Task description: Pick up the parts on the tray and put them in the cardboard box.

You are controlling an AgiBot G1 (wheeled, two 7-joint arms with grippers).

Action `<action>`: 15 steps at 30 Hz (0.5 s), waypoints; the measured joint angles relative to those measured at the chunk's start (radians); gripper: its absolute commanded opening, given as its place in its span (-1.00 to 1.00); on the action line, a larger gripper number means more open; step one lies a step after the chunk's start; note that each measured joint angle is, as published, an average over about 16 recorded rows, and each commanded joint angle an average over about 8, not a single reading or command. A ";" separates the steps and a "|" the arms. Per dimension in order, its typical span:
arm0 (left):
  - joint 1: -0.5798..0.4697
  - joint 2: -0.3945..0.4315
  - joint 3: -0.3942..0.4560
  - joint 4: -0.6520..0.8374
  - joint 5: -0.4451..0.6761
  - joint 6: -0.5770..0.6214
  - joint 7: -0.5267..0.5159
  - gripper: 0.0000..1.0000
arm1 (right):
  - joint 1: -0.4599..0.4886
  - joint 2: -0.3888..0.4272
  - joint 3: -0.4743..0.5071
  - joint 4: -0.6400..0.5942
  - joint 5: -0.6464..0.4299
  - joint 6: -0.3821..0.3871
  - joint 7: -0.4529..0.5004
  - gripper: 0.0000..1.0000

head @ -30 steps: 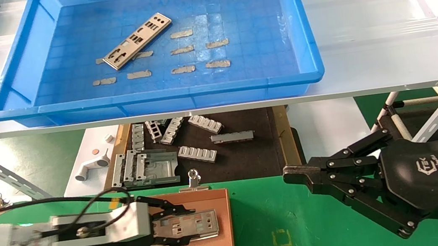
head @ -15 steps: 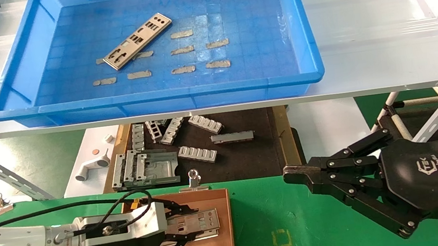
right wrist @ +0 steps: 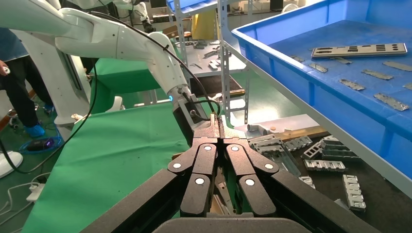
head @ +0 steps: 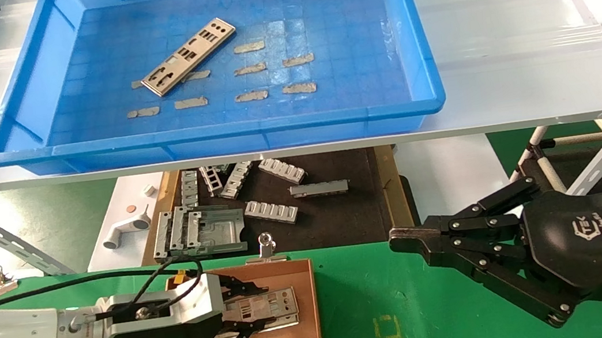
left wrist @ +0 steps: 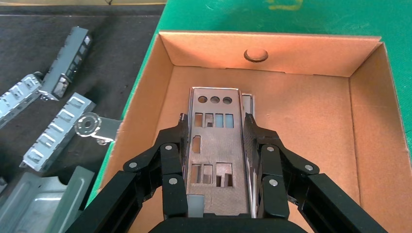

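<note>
plate in hand: my left gripper (left wrist: pixel 216 145) is clamped on a thin plate (left wrist: pixel 215 145) by its long edges, low inside the cardboard box (left wrist: pixel 374 131), over another plate.
feel: I'd guess light, stiff, slippery.
next one: last plate (head: pixel 188 56) lies in the blue tray (head: pixel 420 60); I'd pinch across its width.
right gripper (head: pixel 403 240): parked, closed, empty.

Box walls (left wrist: pixel 145 104) around left claw (left wrist: pixel 217 145)
</note>
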 measured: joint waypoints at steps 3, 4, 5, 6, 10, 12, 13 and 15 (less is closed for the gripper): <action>0.002 -0.004 -0.001 -0.002 -0.003 0.003 -0.003 -1.00 | 0.000 0.000 0.000 0.000 0.000 0.000 0.000 -1.00; 0.003 -0.005 -0.001 -0.003 -0.004 0.004 -0.005 -1.00 | 0.000 0.000 0.000 0.000 0.000 0.000 0.000 -1.00; 0.004 -0.006 -0.001 -0.004 -0.005 0.005 -0.006 -1.00 | 0.000 0.000 0.000 0.000 0.000 0.000 0.000 -1.00; 0.005 -0.007 -0.001 -0.005 -0.006 0.006 -0.007 -1.00 | 0.000 0.000 0.000 0.000 0.000 0.000 0.000 -1.00; 0.011 -0.009 0.001 -0.008 -0.008 0.006 -0.012 -1.00 | 0.000 0.000 0.000 0.000 0.000 0.000 0.000 -1.00; 0.013 -0.009 0.002 -0.009 -0.007 0.006 -0.015 -0.93 | 0.000 0.000 0.000 0.000 0.000 0.000 0.000 -1.00; 0.014 -0.008 0.002 -0.009 -0.007 0.006 -0.016 -0.83 | 0.000 0.000 0.000 0.000 0.000 0.000 0.000 -1.00; 0.016 -0.008 0.004 -0.009 -0.006 0.005 -0.018 -0.52 | 0.000 0.000 0.000 0.000 0.000 0.000 0.000 -1.00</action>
